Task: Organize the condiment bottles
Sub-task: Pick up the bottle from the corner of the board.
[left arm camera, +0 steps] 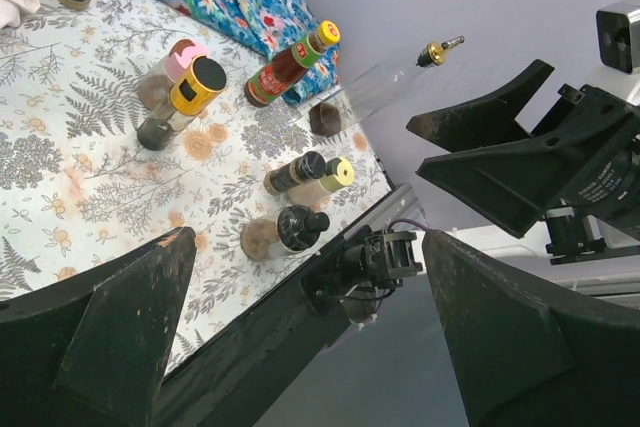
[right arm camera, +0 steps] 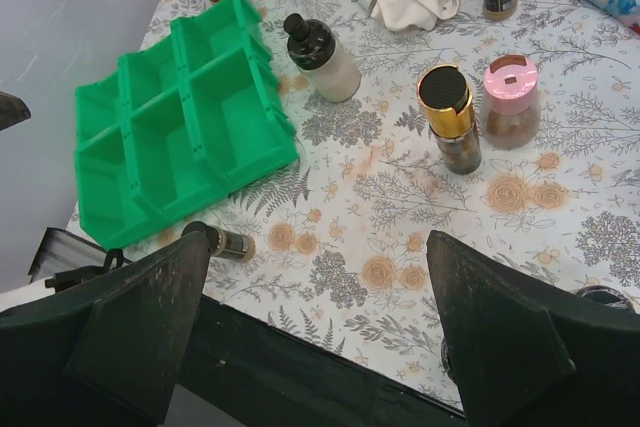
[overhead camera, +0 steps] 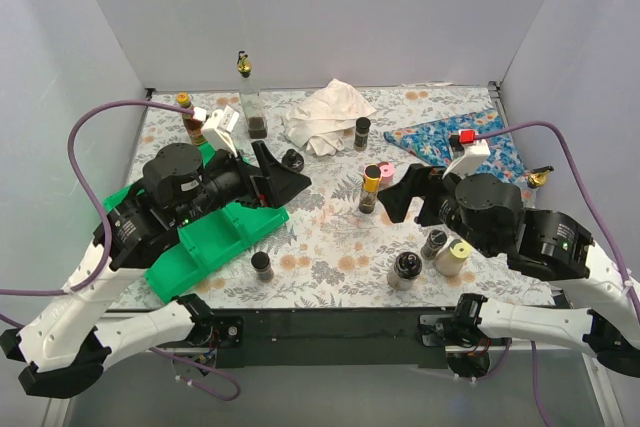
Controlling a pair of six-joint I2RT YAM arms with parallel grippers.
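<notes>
The condiment bottles are scattered over the flower-patterned table (overhead camera: 330, 237), all out on its surface. Near the middle, a dark bottle with a gold cap (overhead camera: 371, 187) stands just beside a pink-capped jar (overhead camera: 385, 170). Further back, a black-capped jar (overhead camera: 362, 133) sits next to the white cloth (overhead camera: 325, 112). In the far left corner there is a red-labelled sauce bottle (overhead camera: 190, 119) with a yellow top, and a tall clear container (overhead camera: 255, 115) with dark contents stands along the far edge.

A cream-bodied bottle (overhead camera: 292, 159) with a black cap stands by the far end of the green tray (overhead camera: 215, 237). A small dark jar (overhead camera: 262, 265) is close to the tray's near side, towards the near edge. Towards the near right, three are grouped together: a black-topped jar (overhead camera: 405, 269), a darker jar (overhead camera: 435, 243) and a cream bottle with a yellow lid (overhead camera: 455, 257). A clear bottle with a gold pourer (overhead camera: 540, 177) is at the right edge, beyond the blue patterned cloth (overhead camera: 450, 137).

The left gripper (overhead camera: 280, 179) hangs over the tray with its jaws spread wide and nothing between them. The right gripper (overhead camera: 400, 197) is just right of the gold-capped bottle, not touching it, jaws likewise fully apart and holding nothing.
</notes>
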